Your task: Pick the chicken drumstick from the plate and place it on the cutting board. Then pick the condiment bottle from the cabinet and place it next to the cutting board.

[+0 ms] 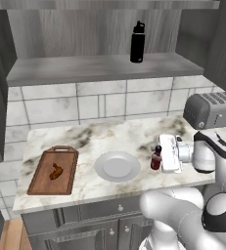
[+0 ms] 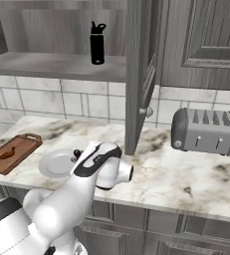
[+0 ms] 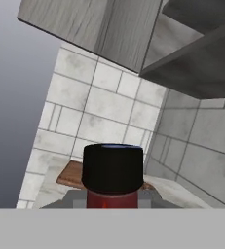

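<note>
Chicken drumstick (image 1: 56, 172) lies on cutting board (image 1: 38, 183).

From the left base view, my gripper (image 1: 159, 157) sits closed on the condiment bottle (image 1: 156, 158), just off the plate (image 1: 117, 166) at its 3 o'clock. Bare marble counter (image 1: 114, 134) lies open at the plate's 12 o'clock, up to the tiled wall. The cutting board (image 1: 54, 171) stands at the plate's 9 o'clock with a strip of free counter between them; the chicken drumstick (image 1: 56, 171) occupies its middle. The toaster (image 1: 212, 109) blocks my 1 o'clock. Overhead, the cabinet (image 1: 100, 68) shelf carries a black bottle (image 1: 137, 42). An open cabinet door (image 2: 139, 74) hangs close by in the right base view.
</note>
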### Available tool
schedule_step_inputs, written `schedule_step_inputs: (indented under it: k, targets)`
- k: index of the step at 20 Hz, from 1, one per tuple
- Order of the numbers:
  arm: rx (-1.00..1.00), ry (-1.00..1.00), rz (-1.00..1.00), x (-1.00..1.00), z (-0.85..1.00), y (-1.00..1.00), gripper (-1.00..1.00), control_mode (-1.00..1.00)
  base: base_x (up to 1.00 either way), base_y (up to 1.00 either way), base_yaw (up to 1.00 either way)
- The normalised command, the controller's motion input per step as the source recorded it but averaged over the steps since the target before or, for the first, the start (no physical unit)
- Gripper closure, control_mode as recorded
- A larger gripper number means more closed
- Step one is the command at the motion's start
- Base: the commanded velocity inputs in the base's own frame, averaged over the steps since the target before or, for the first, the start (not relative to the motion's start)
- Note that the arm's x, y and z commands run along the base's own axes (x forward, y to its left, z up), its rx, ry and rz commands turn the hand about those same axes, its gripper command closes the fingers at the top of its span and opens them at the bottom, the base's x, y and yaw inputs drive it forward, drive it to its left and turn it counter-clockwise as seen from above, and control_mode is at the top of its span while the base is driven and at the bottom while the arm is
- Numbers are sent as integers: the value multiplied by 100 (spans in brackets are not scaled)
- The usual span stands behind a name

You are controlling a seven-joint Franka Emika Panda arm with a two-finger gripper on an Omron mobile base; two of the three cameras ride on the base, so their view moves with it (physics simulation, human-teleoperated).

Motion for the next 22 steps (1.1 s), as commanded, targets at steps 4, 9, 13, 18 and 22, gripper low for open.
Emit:
schedule_step_inputs:
  k: [4, 9, 13, 18, 22]
  targets:
    - [-1, 0, 0, 2, -26, 0, 100, -100, 0, 0, 0]
    - [0, 0, 0, 7, -27, 0, 100, -100, 0, 0, 0]
    - [2, 0, 0, 8, -22, 0, 100, -100, 0, 0, 0]
    - [2, 0, 0, 9, -18, 0, 100, -100, 0, 0, 0]
    - [1, 0, 0, 9, -16, 0, 100, -100, 0, 0, 0]
